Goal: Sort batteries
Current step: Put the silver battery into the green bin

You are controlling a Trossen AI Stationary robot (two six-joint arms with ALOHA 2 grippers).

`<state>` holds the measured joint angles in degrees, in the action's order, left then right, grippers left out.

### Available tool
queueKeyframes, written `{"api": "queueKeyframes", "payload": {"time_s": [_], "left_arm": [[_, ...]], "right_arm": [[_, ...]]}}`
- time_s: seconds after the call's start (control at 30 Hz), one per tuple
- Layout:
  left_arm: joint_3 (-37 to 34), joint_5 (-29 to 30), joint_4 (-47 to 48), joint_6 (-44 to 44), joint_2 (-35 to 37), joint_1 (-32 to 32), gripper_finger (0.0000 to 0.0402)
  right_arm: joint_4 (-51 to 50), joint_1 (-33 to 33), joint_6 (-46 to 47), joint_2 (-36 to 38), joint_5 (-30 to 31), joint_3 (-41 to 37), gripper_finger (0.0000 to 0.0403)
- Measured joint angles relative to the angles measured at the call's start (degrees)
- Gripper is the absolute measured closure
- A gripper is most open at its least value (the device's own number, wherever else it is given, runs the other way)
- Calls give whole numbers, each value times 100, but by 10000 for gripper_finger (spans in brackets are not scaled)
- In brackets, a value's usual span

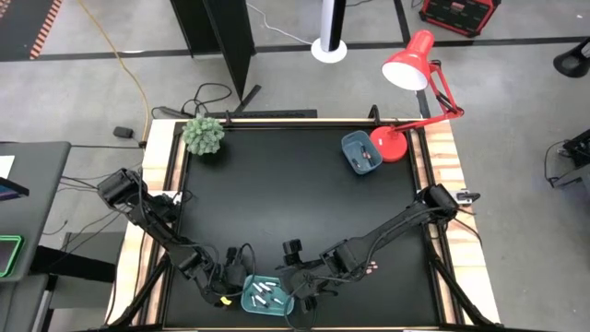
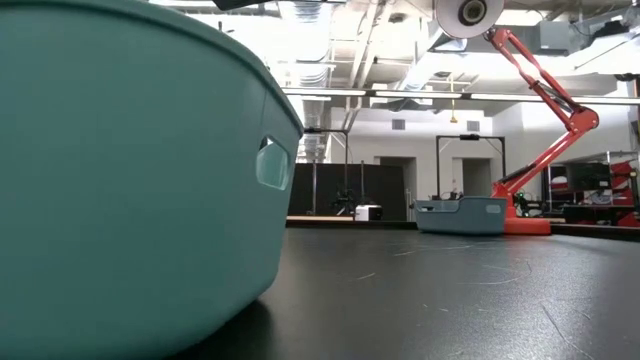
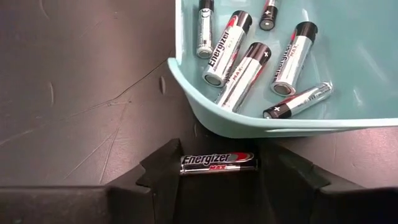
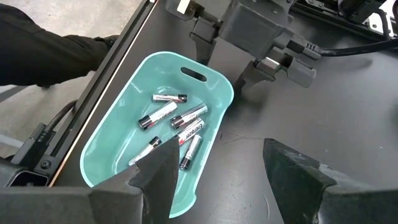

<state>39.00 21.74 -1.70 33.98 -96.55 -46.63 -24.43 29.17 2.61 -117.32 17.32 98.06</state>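
Closest to my left wrist cam: one dark battery (image 3: 217, 163) lying crosswise btwn the left gripper (image 3: 219, 177) fingers, jaws closed on it, just outside the teal tray (image 3: 186, 93) rim. Other batteries (image 3: 244, 76) lie loose inside that tray at the table's front edge. Right gripper (image 4: 217, 165) hovers over the tray, jaws wide apart, holding nothing. Blue tray (image 1: 354, 153) sits by the red lamp (image 1: 410, 69), far corner.

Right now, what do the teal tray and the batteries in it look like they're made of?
The teal tray looks like moulded plastic: one even colour, smooth rounded rim, a soft semi-matte sheen and a moulded handle slot. The batteries look like metal cells in glossy printed wrap: bright silver bodies with black ends and sharp highlights. The battery between the left claw fingers looks the same.
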Motion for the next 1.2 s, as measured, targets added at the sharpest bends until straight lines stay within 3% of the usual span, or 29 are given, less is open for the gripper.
{"api": "queueKeyframes", "payload": {"time_s": [0.3,0.6,0.87,1.03,1.2], "left_arm": [[-14,7,204,-112,230,-16,216],[-39,148,1194,-99,1113,-24,216],[-37,403,1181,-701,2046,-26,216],[-27,382,282,-1701,2421,-26,216],[-13,-22,-891,-2681,2185,-2,216]], "right_arm": [[0,0,-2,0,0,0,155],[0,0,-4,0,0,0,155],[-52,1,-4,0,0,0,155],[-94,7,-98,0,0,0,155],[-313,32,-88,75,3,-6,155]]}}
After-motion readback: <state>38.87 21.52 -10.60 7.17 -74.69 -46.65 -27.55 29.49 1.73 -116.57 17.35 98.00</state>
